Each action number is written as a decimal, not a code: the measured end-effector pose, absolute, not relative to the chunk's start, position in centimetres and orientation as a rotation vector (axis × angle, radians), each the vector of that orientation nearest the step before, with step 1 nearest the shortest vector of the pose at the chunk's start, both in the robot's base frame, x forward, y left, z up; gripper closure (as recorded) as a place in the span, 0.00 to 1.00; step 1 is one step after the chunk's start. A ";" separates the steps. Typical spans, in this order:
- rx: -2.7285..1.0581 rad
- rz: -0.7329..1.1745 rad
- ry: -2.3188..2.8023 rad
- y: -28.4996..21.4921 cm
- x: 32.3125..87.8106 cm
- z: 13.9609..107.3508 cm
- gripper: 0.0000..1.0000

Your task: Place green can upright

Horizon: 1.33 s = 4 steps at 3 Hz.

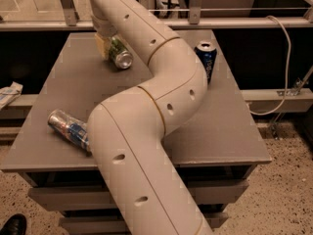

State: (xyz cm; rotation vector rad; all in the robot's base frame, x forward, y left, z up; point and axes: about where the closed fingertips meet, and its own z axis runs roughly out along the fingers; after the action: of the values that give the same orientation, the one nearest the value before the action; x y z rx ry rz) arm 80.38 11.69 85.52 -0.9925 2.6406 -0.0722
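The green can [119, 53] lies tilted at the far left of the grey table [220, 131], its silver end facing the camera. My gripper [105, 42] is at the can, reaching down from the far end of the arm. One pale finger [101, 45] shows against the can's left side, and the gripper is half open, closing on the can. The other finger is hidden behind the can and the wrist.
A dark blue can [207, 58] stands upright at the far right of the table, right beside my arm [161, 97]. A silver can with a blue-and-red label [69, 127] lies on its side at the front left. A rail and a cable run behind the table.
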 end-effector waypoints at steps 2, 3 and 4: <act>-0.999 -0.062 2.560 12.2 80.9 88.3 0.96; -0.993 0.034 2.429 12.0 81.3 92.2 1.00; -0.990 0.132 2.274 11.6 80.7 96.3 1.00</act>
State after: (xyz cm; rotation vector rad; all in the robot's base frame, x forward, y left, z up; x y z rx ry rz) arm 80.68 11.57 96.26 -0.9898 2.2736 0.1315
